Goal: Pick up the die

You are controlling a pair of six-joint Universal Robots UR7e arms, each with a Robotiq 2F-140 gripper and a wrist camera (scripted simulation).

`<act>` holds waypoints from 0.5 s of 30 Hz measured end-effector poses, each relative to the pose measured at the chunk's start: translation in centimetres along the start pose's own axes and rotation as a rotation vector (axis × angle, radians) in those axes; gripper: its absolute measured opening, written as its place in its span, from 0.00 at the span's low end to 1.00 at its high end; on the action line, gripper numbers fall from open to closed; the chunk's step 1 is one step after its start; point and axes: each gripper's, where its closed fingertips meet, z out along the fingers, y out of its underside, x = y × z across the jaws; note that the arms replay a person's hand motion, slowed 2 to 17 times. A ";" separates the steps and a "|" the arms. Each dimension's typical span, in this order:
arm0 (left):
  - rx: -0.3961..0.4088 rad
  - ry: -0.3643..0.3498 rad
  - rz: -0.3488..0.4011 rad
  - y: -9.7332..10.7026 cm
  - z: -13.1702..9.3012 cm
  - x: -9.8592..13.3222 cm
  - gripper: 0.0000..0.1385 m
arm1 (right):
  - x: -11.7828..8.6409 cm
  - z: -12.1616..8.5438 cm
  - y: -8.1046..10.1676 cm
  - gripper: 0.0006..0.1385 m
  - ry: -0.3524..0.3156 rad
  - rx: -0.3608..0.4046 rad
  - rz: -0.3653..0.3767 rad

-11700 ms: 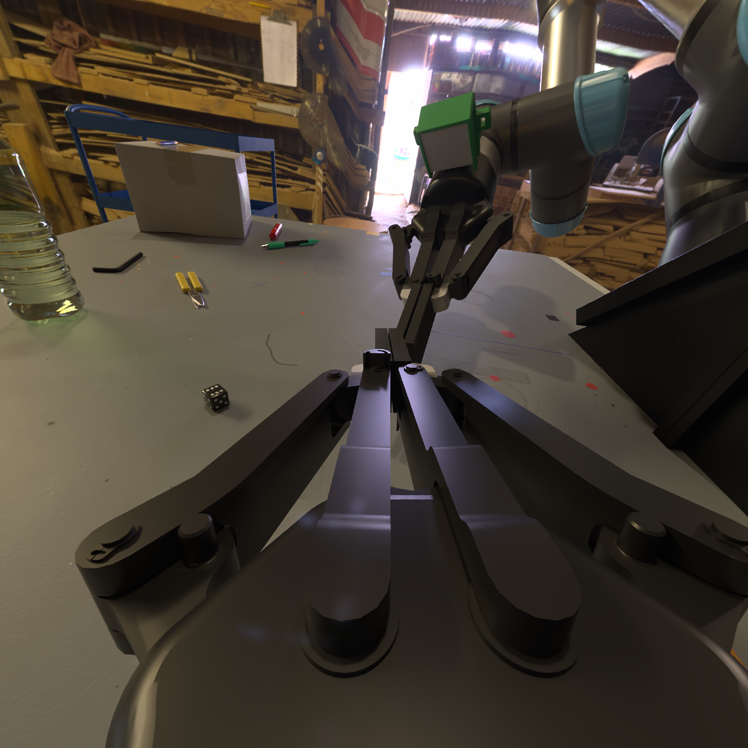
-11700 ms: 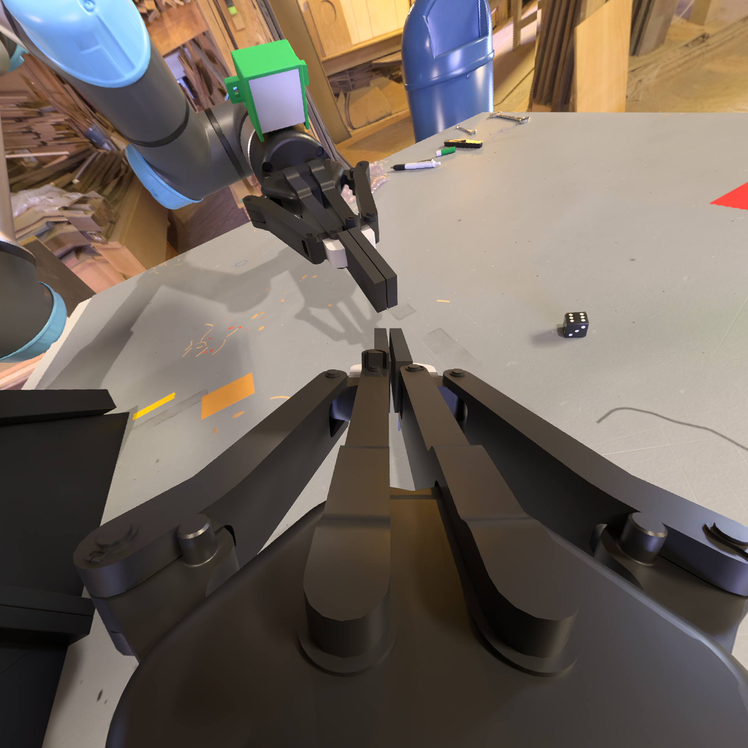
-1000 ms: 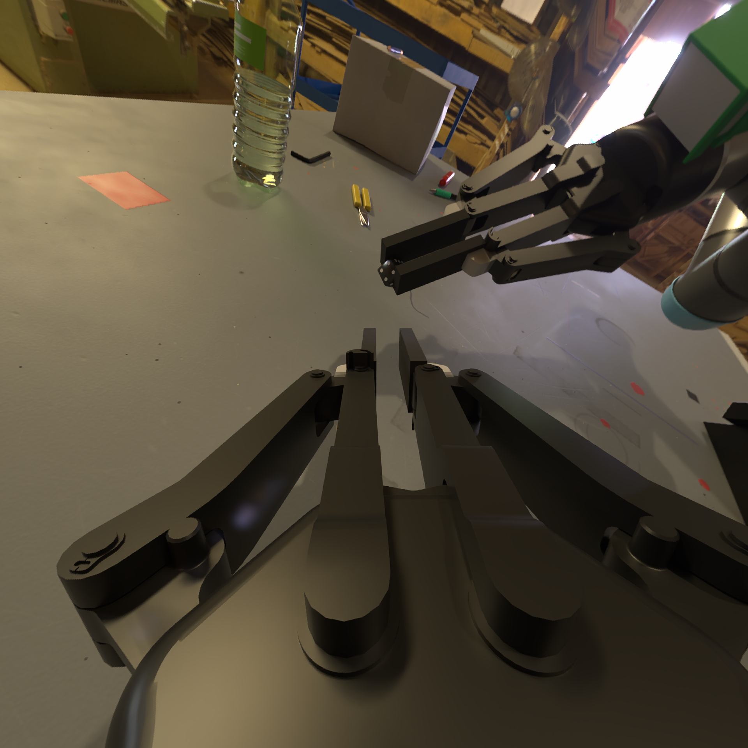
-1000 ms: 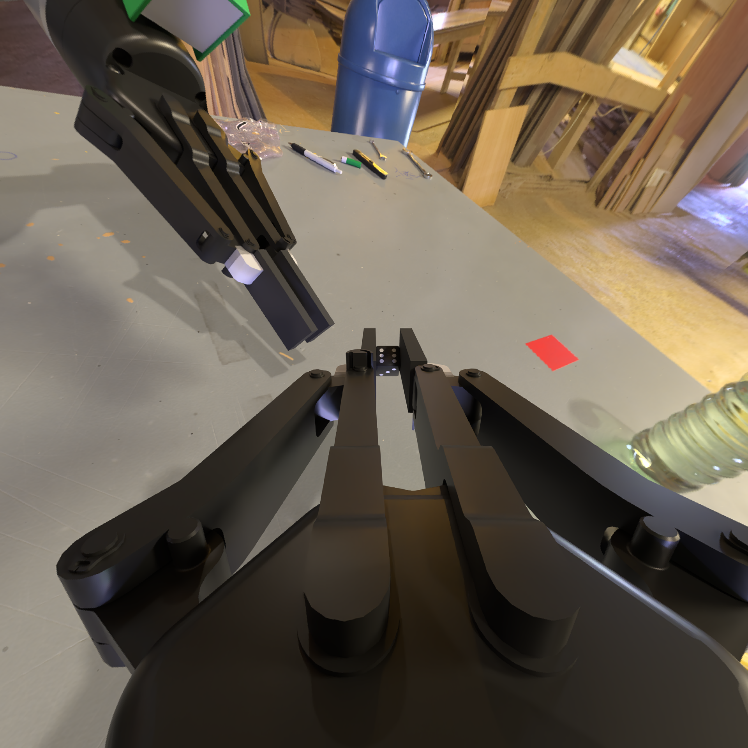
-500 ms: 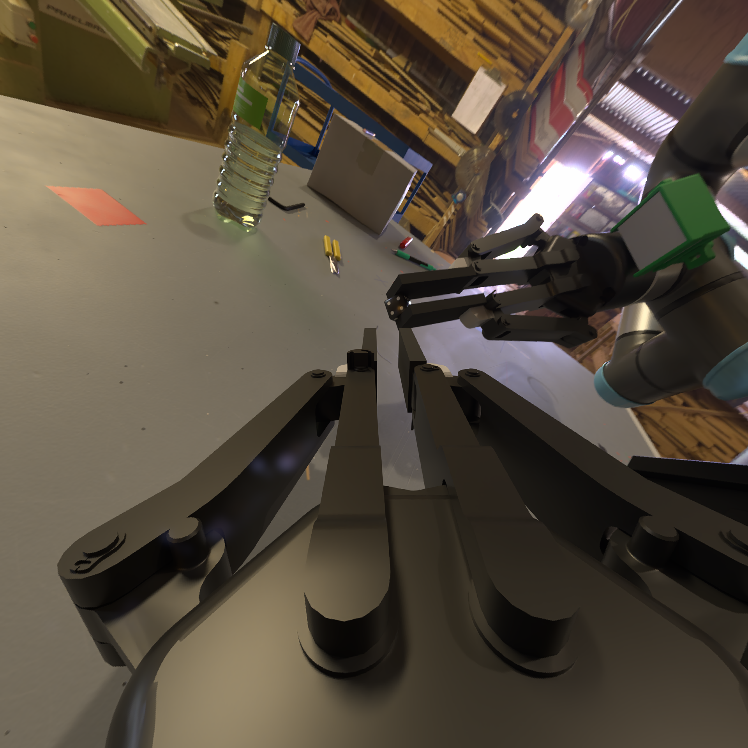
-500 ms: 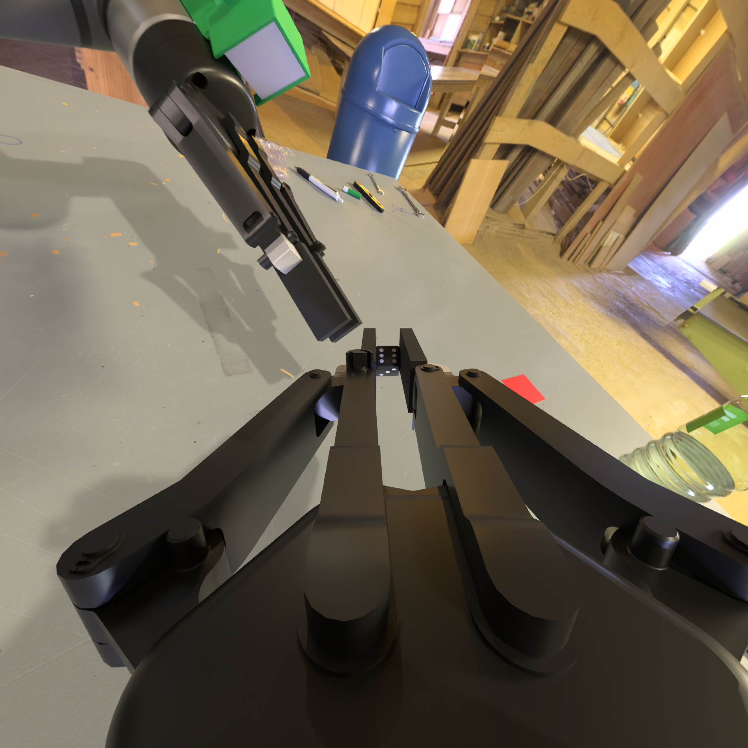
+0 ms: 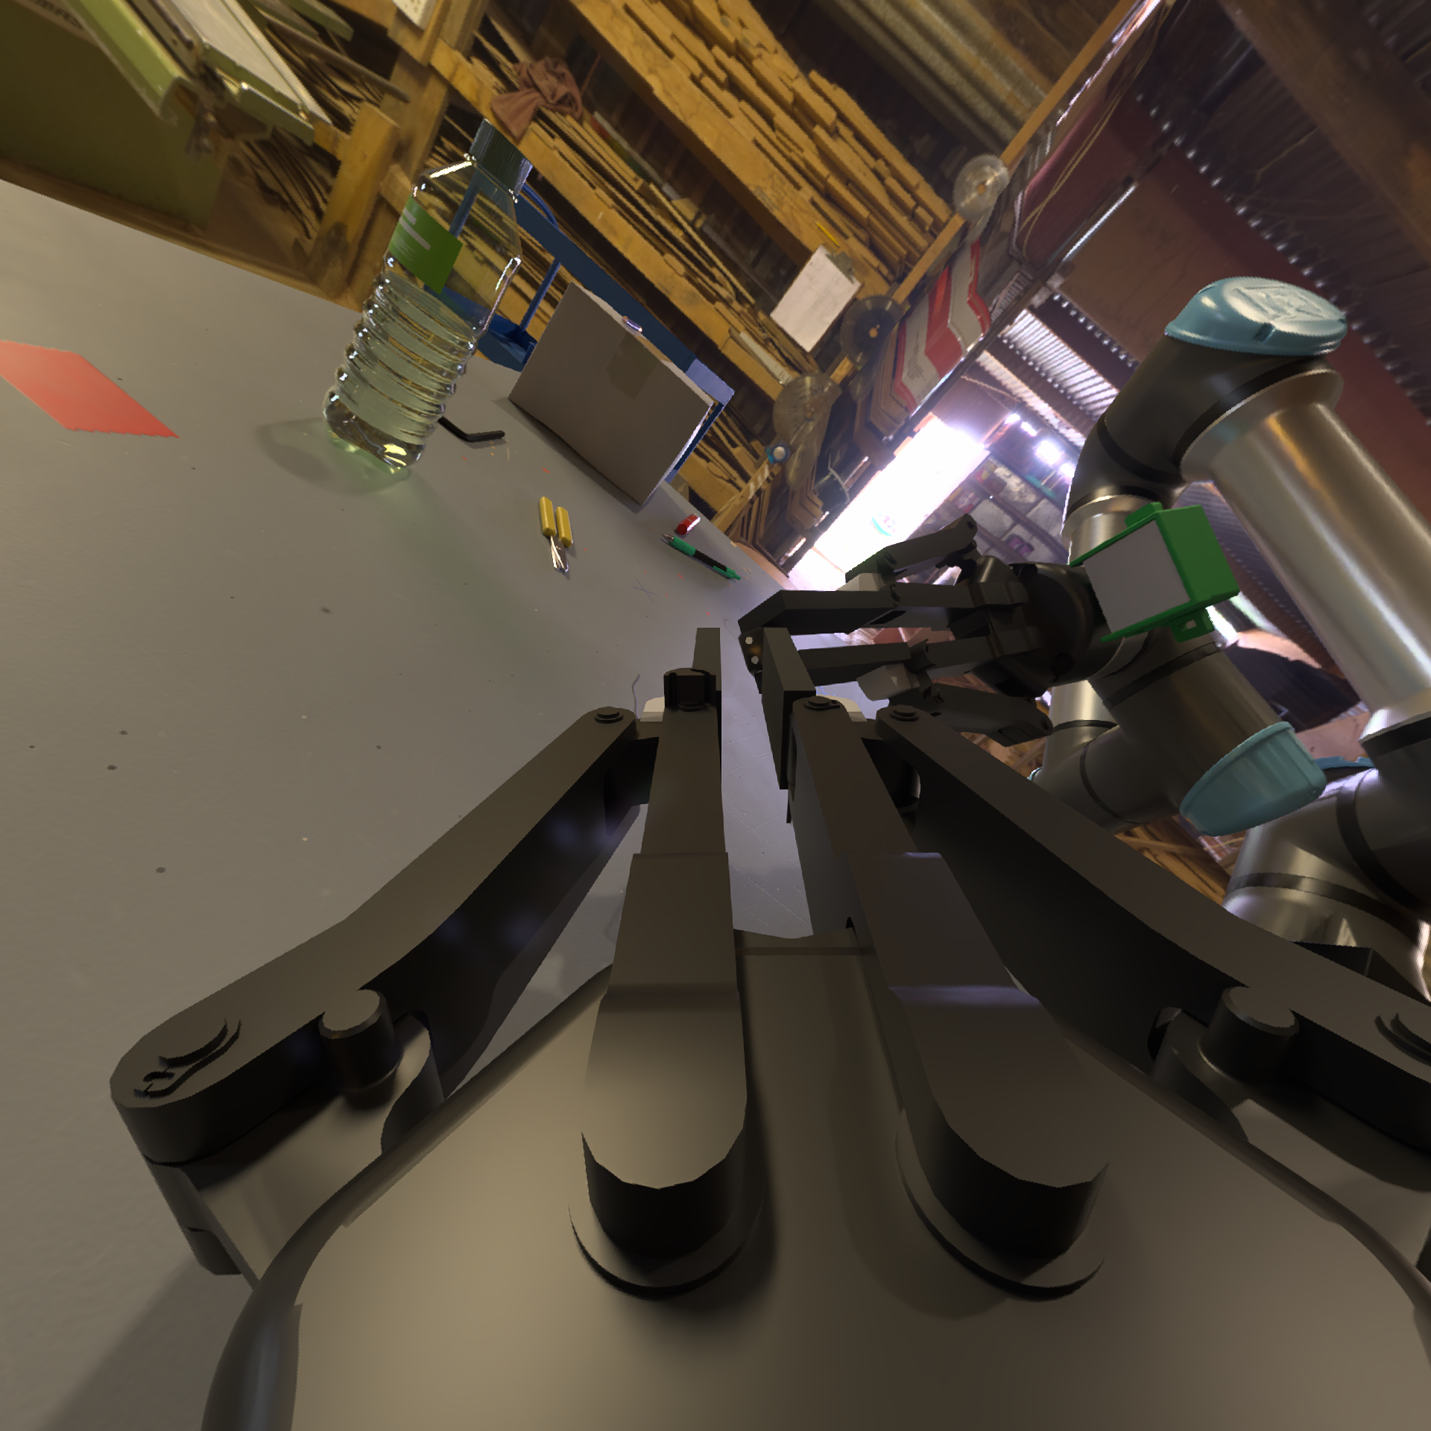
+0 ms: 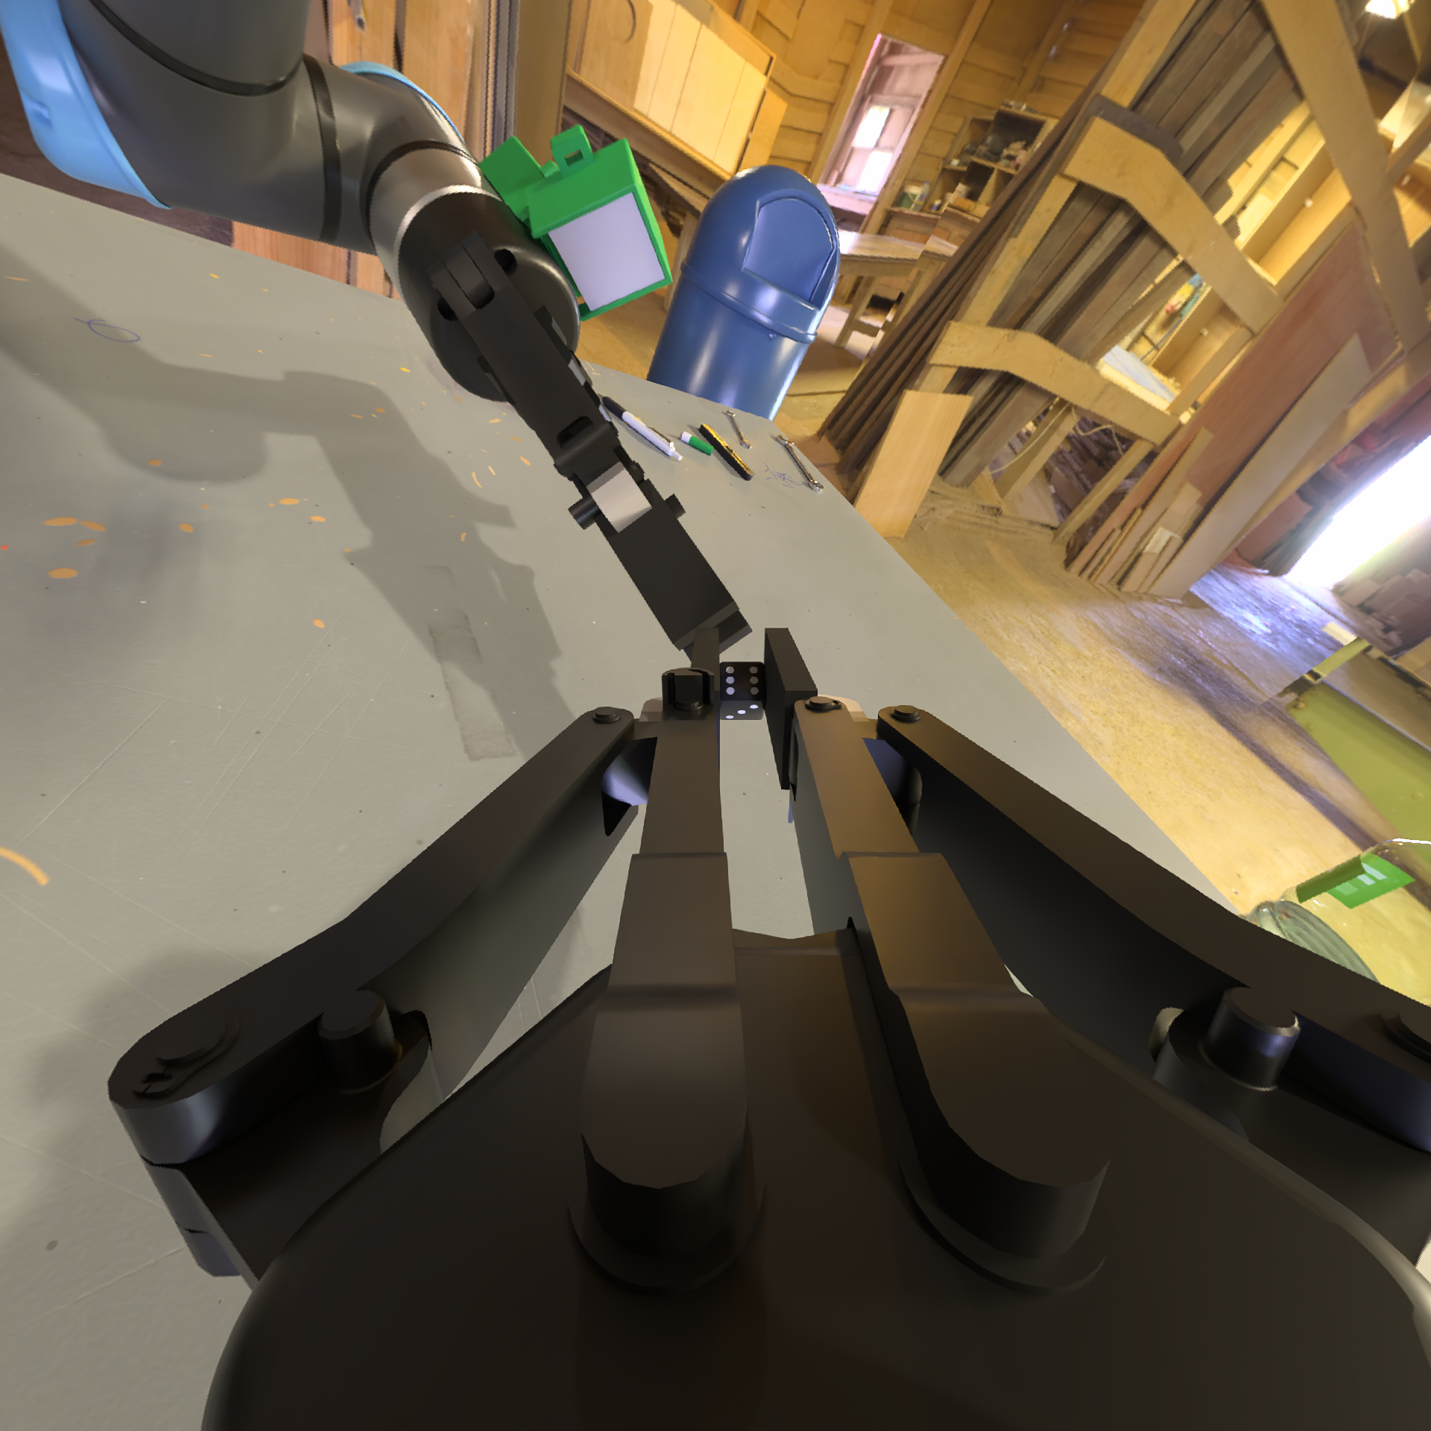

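The die (image 8: 742,691) is small and black with white dots. My right gripper (image 8: 742,658) is shut on it, pinching it between the fingertips above the grey table (image 8: 271,697). In the left wrist view the right gripper (image 7: 749,631) reaches in from the right, with the die (image 7: 749,649) just showing at its tips. My left gripper (image 7: 739,658) is empty, its fingers a narrow gap apart. Its tips point at the right gripper's tips, almost touching them. In the right wrist view the left gripper (image 8: 708,619) comes down from the upper left to just above the die.
A water bottle (image 7: 418,341), a grey box (image 7: 612,410), a black hex key (image 7: 472,434), a yellow-handled tool (image 7: 556,526), a green pen (image 7: 701,554) and a red patch (image 7: 77,391) are on the table. Pens (image 8: 681,437) and a wrench (image 8: 797,461) lie near its far edge, with a blue bin (image 8: 747,286) behind.
Both grippers have risen and tilted upward over the last second. The left gripper's tips have closed in on the right gripper's tips. The die has stayed in the right gripper.
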 end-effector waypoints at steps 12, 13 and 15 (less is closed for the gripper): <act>-0.003 0.055 -0.025 -0.7 0.0 0.8 0.11 | -0.8 -0.7 -0.9 0.11 -0.030 0.035 0.005; -0.006 0.059 -0.026 -0.7 0.0 0.8 0.11 | -0.8 -0.7 -0.9 0.11 -0.035 0.038 0.010; -0.013 0.067 -0.027 -0.7 0.1 0.9 0.11 | -0.9 -0.8 -1.0 0.11 -0.044 0.046 0.020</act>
